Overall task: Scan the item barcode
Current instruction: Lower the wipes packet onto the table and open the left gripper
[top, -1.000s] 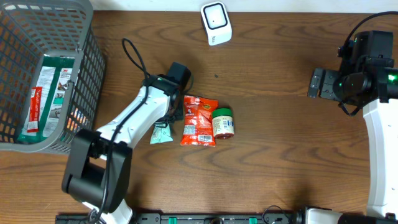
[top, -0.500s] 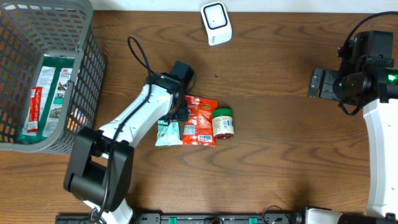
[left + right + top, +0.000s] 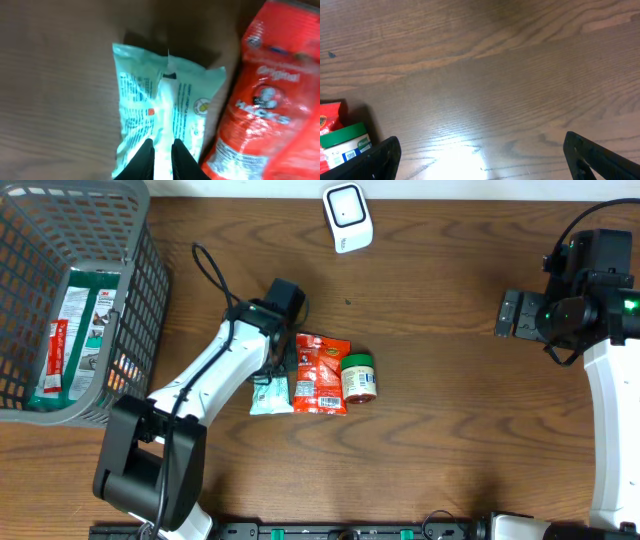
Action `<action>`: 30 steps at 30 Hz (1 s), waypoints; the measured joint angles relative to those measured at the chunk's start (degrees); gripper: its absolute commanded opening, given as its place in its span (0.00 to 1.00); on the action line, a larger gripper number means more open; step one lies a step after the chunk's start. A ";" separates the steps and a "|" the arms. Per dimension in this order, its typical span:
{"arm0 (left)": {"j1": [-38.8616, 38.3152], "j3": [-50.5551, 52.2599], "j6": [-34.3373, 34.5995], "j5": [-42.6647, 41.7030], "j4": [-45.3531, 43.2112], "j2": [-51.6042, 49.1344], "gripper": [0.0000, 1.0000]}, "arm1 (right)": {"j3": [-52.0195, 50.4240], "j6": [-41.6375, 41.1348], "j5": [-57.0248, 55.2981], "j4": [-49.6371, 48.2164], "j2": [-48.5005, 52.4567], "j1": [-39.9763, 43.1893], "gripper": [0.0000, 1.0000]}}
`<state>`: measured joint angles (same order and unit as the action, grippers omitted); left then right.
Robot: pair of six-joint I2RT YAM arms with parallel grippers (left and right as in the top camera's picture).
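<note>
Since probably due at far scanner (image 3: 347, 217), hovering over pale packet (image 3: 145, 100) with left claw (image 3: 163, 150), jaws narrow; lying flat mid-table, just left of red pouch (image 3: 265, 100). Parking right claw (image 3: 482, 152) wide at right, out of way.

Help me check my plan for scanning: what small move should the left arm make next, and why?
Probably move away to the left, leaving the pale packet on the table. The left gripper is above it, not gripping it, and it lies flat beside the red bag, away from the scanner.
</note>
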<state>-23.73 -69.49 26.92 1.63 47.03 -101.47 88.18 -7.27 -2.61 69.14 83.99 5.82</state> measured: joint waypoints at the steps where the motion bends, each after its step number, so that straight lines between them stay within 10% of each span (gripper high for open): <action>1: 0.00 0.42 0.15 -0.07 -0.39 -0.04 0.14 | 0.00 0.00 0.00 0.00 0.00 0.00 0.99; 9: 0.00 8.17 0.28 -5.42 -9.46 -0.31 0.16 | 0.00 0.00 0.00 0.00 0.00 0.00 0.99; 16: 0.46 6.64 -4.37 -6.58 -7.89 0.57 0.42 | 0.00 0.00 0.00 0.00 0.00 0.00 0.99; 30: 6.71 5.90 -4.72 -0.57 -3.54 9.33 0.44 | 0.00 0.00 0.00 0.00 0.00 0.00 0.99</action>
<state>-17.02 -63.59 22.20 1.06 43.48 -92.14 88.18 -7.27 -2.61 69.14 83.99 5.82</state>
